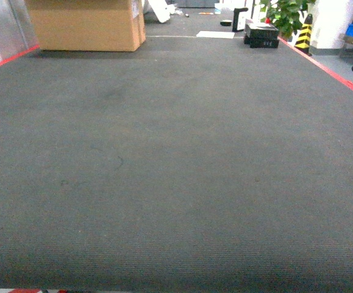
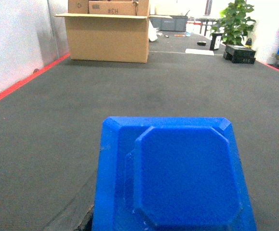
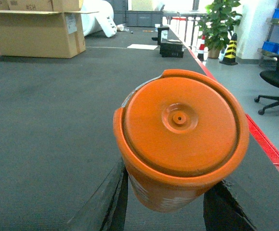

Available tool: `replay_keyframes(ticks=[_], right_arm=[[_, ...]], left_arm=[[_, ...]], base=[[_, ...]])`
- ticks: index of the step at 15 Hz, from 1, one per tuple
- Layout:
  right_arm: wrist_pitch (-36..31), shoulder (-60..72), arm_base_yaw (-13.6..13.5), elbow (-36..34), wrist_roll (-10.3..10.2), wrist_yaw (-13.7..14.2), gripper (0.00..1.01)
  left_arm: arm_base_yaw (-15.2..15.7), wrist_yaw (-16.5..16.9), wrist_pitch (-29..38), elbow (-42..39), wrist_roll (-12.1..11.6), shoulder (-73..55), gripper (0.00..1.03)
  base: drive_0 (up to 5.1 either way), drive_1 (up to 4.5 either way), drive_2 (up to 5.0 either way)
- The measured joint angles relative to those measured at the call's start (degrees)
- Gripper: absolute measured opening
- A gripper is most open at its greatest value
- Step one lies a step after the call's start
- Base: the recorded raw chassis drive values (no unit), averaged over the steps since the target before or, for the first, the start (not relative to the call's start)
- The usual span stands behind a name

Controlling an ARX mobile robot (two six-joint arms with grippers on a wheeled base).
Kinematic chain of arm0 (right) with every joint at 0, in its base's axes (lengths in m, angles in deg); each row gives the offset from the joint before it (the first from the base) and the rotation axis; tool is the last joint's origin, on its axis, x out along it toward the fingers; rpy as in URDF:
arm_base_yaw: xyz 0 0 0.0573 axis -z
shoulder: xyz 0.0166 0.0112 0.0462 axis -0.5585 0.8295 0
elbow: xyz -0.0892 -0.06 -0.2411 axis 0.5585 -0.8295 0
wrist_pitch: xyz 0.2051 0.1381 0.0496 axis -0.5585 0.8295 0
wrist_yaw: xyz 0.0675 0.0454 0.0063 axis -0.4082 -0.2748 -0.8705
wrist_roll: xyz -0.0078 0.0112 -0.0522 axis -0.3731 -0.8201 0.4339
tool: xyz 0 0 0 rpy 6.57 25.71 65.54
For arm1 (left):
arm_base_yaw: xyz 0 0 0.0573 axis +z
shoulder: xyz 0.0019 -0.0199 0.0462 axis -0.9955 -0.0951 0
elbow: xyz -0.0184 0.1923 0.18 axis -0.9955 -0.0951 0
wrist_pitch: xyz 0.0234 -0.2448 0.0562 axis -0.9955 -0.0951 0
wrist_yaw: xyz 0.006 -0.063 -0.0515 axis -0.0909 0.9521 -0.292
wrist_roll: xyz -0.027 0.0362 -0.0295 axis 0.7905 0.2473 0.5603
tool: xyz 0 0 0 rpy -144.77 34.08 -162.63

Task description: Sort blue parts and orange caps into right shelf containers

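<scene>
Left gripper (image 2: pixel 129 224) was closed on a blue part (image 2: pixel 173 175), filling the lower left wrist view. Right gripper (image 3: pixel 166 204) clamped an orange cap (image 3: pixel 180 137), its dark fingers (image 3: pixel 108 197) either side. Head view showed mostly grey carpet (image 1: pixel 176 171), a cardboard box (image 1: pixel 85 24) far off; a shelf with blue bins was visible at the far upper right. Judged: both items picked, placing not yet done.
</scene>
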Motion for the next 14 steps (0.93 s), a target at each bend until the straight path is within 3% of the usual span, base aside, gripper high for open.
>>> replay_keyframes(ticks=[1, 2, 3, 6, 7, 14], right_arm=[[1.6, -1.0, 0.0, 0.0, 0.0, 0.0, 0.39], [9.8, -6.4, 0.0, 0.0, 0.0, -0.2, 0.39], [10.6, -9.6, 0.0, 0.0, 0.0, 0.0, 0.39], [10.6, -10.0, 0.0, 0.0, 0.0, 0.0, 0.39], [10.6, -10.0, 0.0, 0.0, 0.0, 0.0, 0.39], [10.6, -10.0, 0.0, 0.0, 0.0, 0.0, 0.39]], left_arm=[[0.0, 0.0, -1.2, 0.0, 0.0, 0.9, 0.43], [0.0, 0.0, -2.1, 0.0, 0.0, 1.8, 0.43], [0.0, -0.1, -2.9, 0.0, 0.0, 2.7, 0.43], [0.0, -0.1, -7.5, 0.1, 0.0, 6.5, 0.43], [0.0, 0.1, -15.7, 0.0, 0.0, 12.4, 0.43], [0.0, 0.0, -14.9, 0.0, 0.0, 13.9, 0.43]], base=[[0.0, 0.00, 0.0], [0.0, 0.00, 0.0], [0.0, 0.00, 0.0], [0.0, 0.00, 0.0], [0.0, 0.00, 0.0], [0.0, 0.00, 0.0]])
